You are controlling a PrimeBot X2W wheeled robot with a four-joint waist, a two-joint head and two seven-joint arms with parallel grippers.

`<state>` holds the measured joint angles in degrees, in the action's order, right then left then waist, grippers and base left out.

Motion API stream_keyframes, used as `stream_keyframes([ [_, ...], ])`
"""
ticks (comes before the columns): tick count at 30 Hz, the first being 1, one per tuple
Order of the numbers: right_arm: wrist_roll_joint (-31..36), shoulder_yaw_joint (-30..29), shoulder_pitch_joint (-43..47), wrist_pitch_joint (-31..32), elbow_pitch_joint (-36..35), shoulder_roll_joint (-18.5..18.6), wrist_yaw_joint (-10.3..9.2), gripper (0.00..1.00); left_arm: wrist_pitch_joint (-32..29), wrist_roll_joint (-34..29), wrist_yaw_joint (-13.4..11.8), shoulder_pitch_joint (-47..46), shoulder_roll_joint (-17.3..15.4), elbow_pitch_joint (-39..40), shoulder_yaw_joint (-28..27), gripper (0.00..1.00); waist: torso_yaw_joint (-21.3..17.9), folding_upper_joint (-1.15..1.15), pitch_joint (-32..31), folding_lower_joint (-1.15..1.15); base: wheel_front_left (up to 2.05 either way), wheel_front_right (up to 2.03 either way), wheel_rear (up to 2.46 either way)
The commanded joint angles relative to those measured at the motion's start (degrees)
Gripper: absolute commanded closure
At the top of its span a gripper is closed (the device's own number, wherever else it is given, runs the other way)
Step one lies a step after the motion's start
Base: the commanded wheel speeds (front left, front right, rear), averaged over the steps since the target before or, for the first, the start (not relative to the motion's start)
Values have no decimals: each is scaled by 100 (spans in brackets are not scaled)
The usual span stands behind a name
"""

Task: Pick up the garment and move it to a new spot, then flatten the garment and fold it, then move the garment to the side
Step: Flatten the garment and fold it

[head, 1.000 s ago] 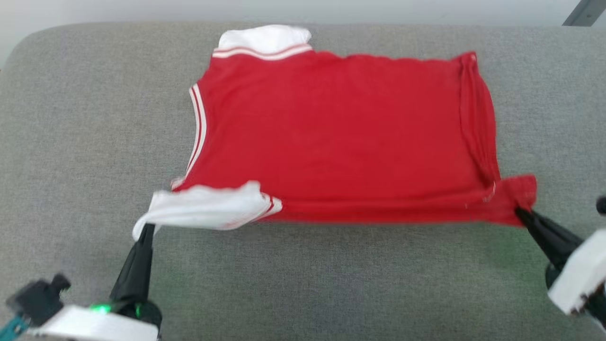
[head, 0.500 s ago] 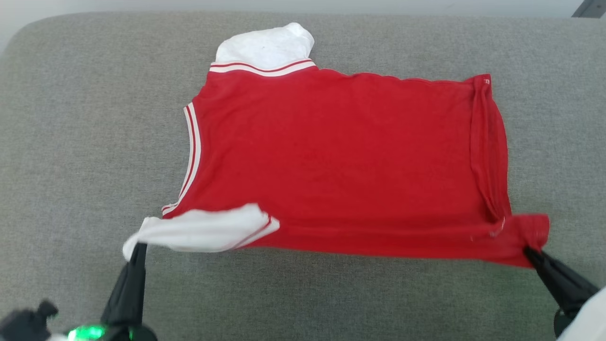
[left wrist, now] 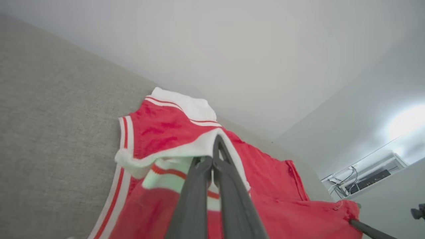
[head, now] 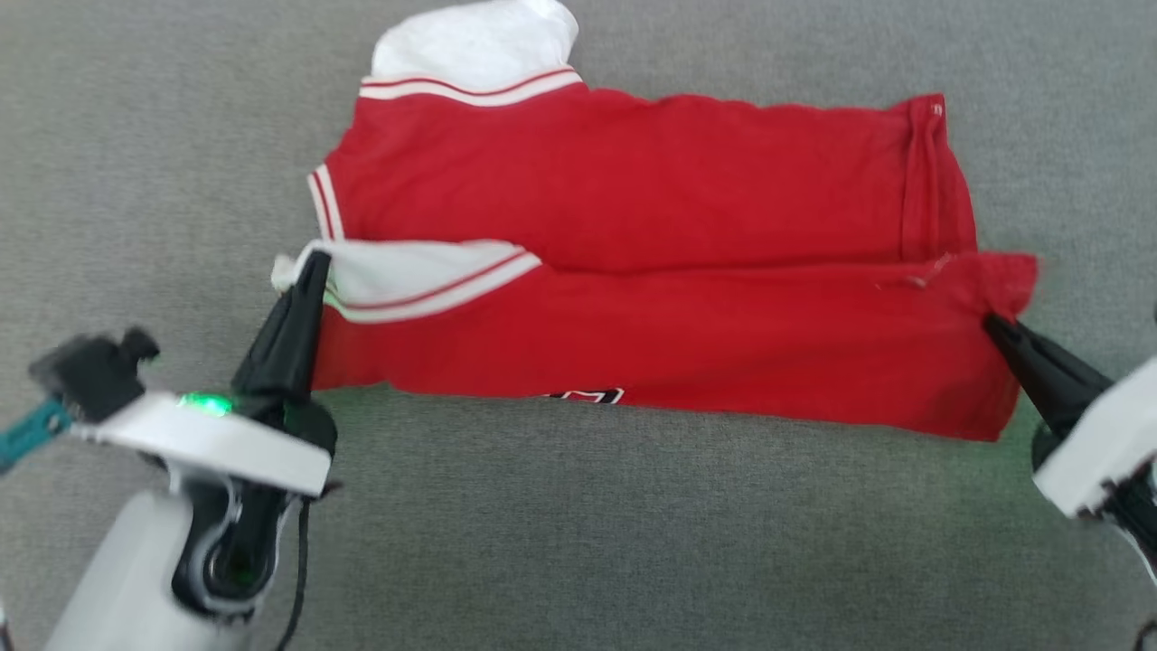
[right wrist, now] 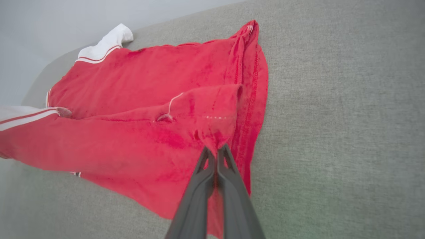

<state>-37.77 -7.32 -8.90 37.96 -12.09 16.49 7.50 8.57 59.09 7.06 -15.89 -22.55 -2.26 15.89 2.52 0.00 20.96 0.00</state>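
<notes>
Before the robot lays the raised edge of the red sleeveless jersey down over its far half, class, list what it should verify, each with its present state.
1. The left gripper is shut on the white-lined shoulder corner of the red sleeveless jersey: ok.
2. The right gripper is shut on the red hem corner: ok.
3. Raised edge taut between the two grippers: ok.
4. Far shoulder flat on the grey fabric surface: not ok, its white lining is bunched.
5. Near and far edges will line up: cannot tell.
</notes>
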Motion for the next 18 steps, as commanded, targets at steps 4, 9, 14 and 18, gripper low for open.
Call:
stream_keyframes([
  [4, -28, 209, -509, -150, 582, 24, -3, 100, 17, 41, 46, -684, -38, -745, 271, 100, -91, 0, 260, 0, 0, 0, 0],
  [9, -45, 448, -764, -443, 1058, 71, -3, 100, 200, 194, 50, -1076, -133, -1310, 632, 100, -118, 0, 366, 0, 0, 0, 0],
  [14, -51, 623, -848, -711, 1290, 134, -3, 71, 316, 255, 52, -1264, -282, -1677, 954, 100, -137, 0, 359, 0, 0, 0, 0],
  [18, -90, 780, -832, -1003, 1376, 196, -3, 0, 432, 78, 52, -1458, -487, -1918, 1279, 7, -133, 0, 259, 0, 0, 0, 0],
])
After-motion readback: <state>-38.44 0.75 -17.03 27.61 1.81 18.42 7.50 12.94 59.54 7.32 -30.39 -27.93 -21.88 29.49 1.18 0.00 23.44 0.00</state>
